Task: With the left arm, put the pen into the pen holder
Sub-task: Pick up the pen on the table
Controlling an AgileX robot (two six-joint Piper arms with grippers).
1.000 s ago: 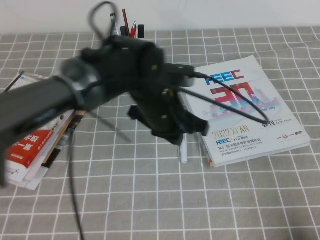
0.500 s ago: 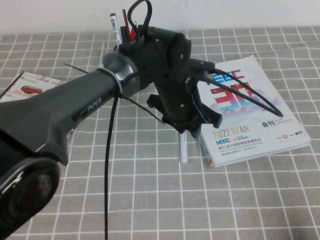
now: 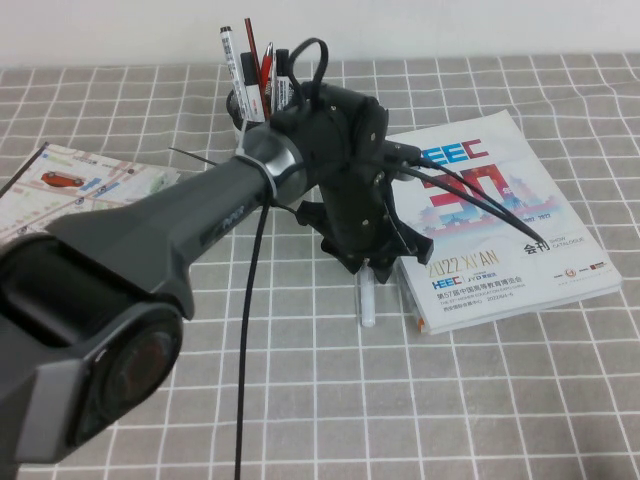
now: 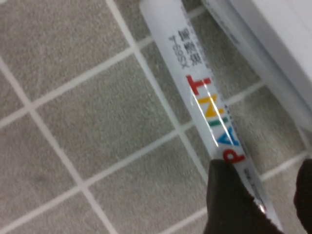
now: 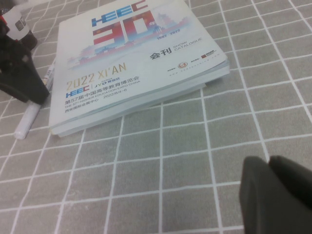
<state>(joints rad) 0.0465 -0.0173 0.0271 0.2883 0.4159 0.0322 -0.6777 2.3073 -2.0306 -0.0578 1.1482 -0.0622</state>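
The pen, white with coloured "PAINT" lettering, lies flat on the grey checked cloth beside a book; its lower end shows in the high view. My left gripper hangs right over it, open, with one finger against the barrel and the other on its far side, so the pen lies between the jaws. The pen holder stands at the back, half hidden behind the left arm, with several pens sticking out of it. My right gripper is shut and empty, low over the cloth to the right of the book.
A thick catalogue lies right of the pen, its edge almost touching it. A printed leaflet lies at the left. The left arm's forearm and cables cross the middle of the high view.
The left arm has swung in and come down over the pen, and its jaws have opened around the barrel. The pen has not moved.
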